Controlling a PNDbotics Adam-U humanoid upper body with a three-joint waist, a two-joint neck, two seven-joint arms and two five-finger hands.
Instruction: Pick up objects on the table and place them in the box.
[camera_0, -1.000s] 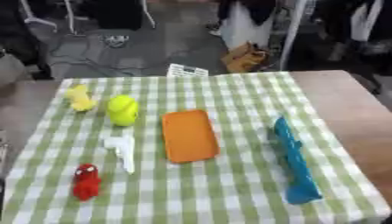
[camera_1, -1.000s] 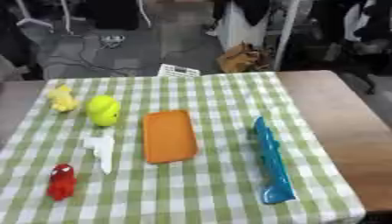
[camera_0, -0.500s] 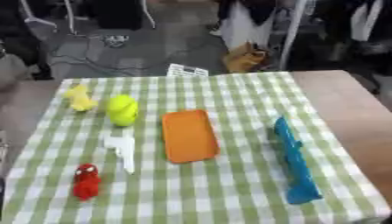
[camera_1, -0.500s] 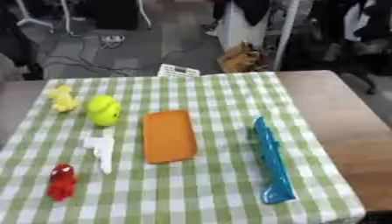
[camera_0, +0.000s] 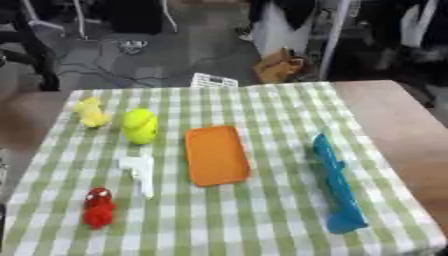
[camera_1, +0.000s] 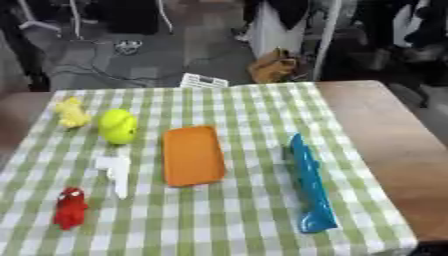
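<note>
A: Nothing on the table (camera_0: 385, 115) is moving versus a second ago; the items are sitting in the same spots on the green checked cloth (camera_0: 262, 220).

B: Layout?

A: Yellow figure (camera_0: 90, 111) is lying far left, the lime-green ball (camera_0: 140, 125) just beside it. White piece (camera_0: 138, 170) is resting below the ball, red figure (camera_0: 98, 207) nearest the front edge. Orange tray (camera_0: 216, 155) is sitting mid-cloth, long blue tool (camera_0: 336, 186) well apart on the right.

B: Robot hand?

A: Neither robot hand is showing in either view, so cannot tell finger state.
</note>
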